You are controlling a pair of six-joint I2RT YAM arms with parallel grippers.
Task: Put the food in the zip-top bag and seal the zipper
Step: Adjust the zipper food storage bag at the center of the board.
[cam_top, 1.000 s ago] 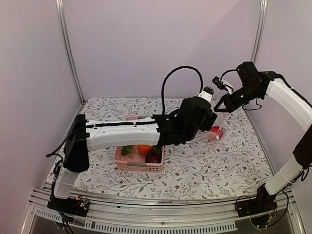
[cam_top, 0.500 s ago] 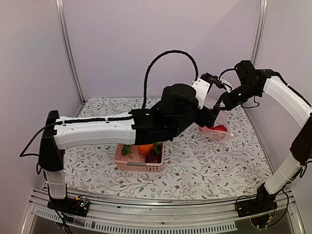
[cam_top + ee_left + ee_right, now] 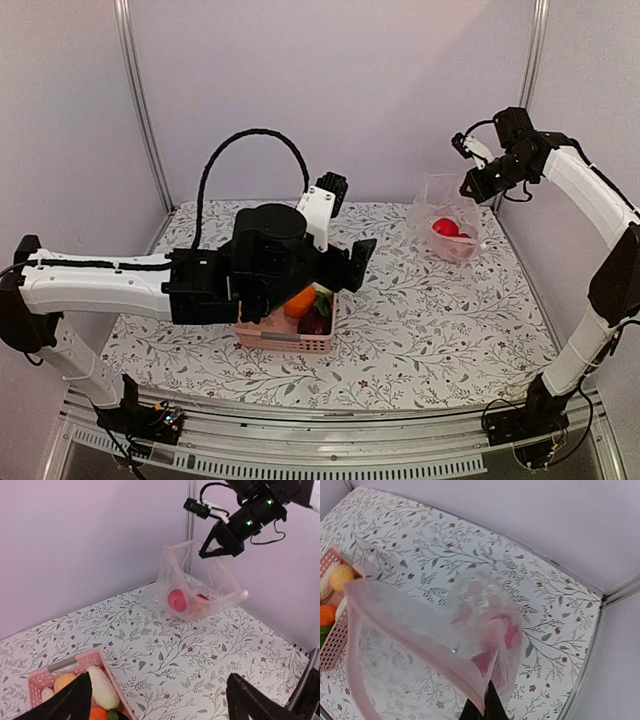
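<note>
Clear, crinkly plastic zip-top bag [image 3: 215,582]; pink slatted plastic basket [image 3: 285,340].

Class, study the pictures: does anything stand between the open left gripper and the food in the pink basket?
Nothing visible does. The left gripper hangs open in the air near the pink basket, and the radish and orange lie uncovered on top.

From my end, the tabletop [image 3: 430,330] is white with grey-green leafy sprigs and tiny red blooms. The zip-top bag [image 3: 440,200] is clear, faintly pink, with red food [image 3: 445,227] showing through. The basket [image 3: 285,340] is pink, with an orange [image 3: 300,300], a creamy-white radish [image 3: 102,687] and a dark red piece [image 3: 313,323] in it. The walls [image 3: 350,90] are pale lilac.
</note>
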